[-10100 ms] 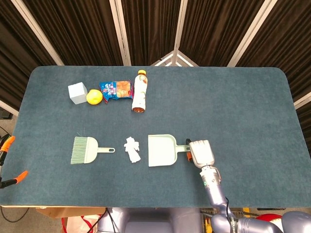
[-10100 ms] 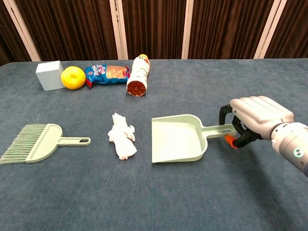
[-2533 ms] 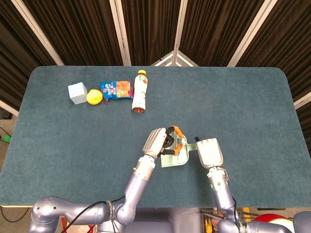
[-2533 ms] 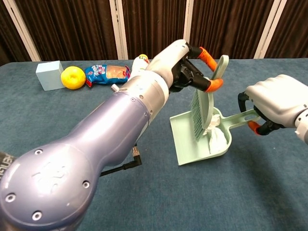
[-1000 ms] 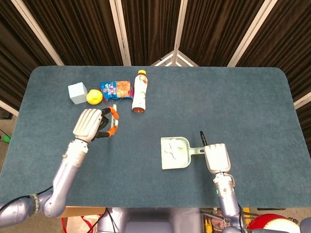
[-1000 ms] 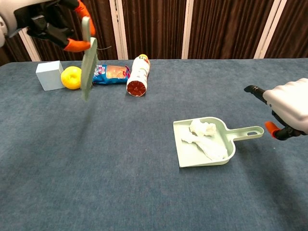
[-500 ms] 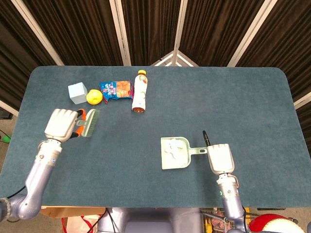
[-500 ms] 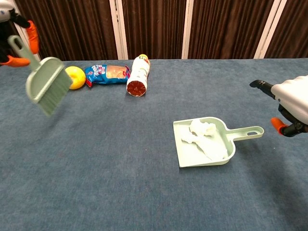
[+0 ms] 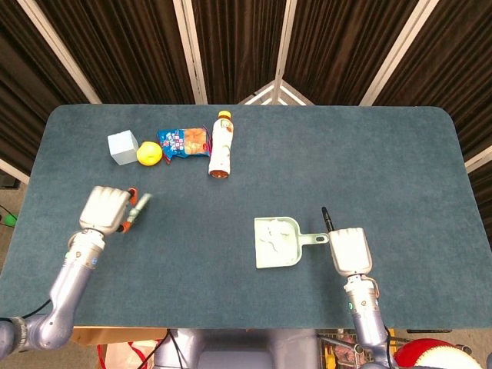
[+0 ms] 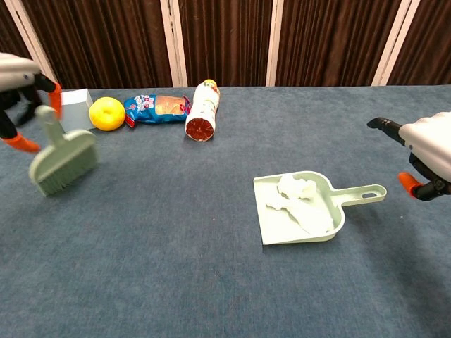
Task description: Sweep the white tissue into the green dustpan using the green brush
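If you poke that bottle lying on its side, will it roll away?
Probably yes. The bottle is round and lies on its side on the table, so a sideways push would likely roll it. To its left the snack bag lies right beside it and might stop it. It looks like light plastic, so it should move easily.

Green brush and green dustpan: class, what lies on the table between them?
Nothing: in the chest view, only bare table separates the green brush from the green dustpan.

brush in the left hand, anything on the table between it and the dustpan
Nothing visible. The brush hangs from the left hand at the table's left side; bare cloth runs from there to the dustpan, which already holds the tissue. The bottle lies farther back.
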